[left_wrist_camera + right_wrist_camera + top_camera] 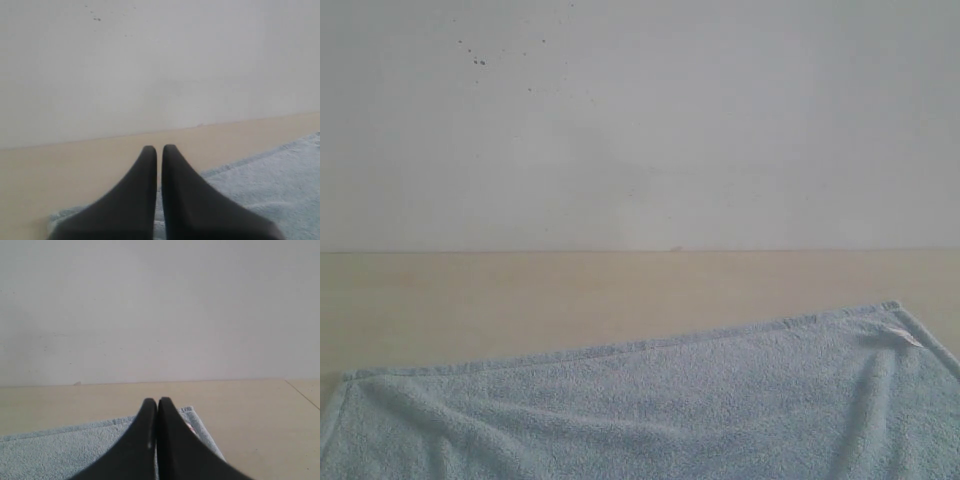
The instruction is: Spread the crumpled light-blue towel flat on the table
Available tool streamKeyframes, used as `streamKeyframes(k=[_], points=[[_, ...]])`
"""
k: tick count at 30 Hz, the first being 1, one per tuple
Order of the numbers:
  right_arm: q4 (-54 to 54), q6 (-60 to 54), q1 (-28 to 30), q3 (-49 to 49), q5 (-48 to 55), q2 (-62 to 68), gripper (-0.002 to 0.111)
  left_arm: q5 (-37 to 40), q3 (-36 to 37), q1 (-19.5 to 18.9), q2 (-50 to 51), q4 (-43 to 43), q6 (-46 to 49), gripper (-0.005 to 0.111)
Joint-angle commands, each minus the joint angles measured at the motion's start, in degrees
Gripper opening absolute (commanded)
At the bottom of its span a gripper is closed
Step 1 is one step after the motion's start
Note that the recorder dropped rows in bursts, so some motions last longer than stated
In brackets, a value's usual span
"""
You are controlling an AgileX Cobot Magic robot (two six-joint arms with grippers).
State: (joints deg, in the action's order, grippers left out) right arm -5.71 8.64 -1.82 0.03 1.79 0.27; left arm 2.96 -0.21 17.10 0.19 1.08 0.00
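Towel [670, 410] spread on table [520, 295]; white corner tag [901, 337], unreadable

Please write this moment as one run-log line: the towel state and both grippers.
towel: spread on table, shallow wrinkles | left gripper: shut, nothing held | right gripper: shut, nothing held

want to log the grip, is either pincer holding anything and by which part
Nothing is held: left pincer and right pincer are both shut, tips bare, over the towel.
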Motion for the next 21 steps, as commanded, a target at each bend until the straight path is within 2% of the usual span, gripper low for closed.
streamKeyframes(k=[1, 4, 8, 21], points=[[-0.2, -0.1, 0.0, 0.0, 0.0, -0.3, 0.000, 0.1, 0.2, -7.4, -0.2, 0.5, 0.0, 0.004], [-0.2, 0.2, 0.0, 0.0, 0.0, -0.3, 0.000, 0.1, 0.2, -12.4, -0.2, 0.5, 0.0, 0.004], [-0.2, 0.2, 0.0, 0.0, 0.0, -0.3, 0.000, 0.1, 0.2, -15.0, -0.2, 0.5, 0.0, 0.004], [-0.2, 0.2, 0.0, 0.0, 0.0, -0.3, 0.000, 0.1, 0.2, -15.2, -0.2, 0.5, 0.0, 0.004]])
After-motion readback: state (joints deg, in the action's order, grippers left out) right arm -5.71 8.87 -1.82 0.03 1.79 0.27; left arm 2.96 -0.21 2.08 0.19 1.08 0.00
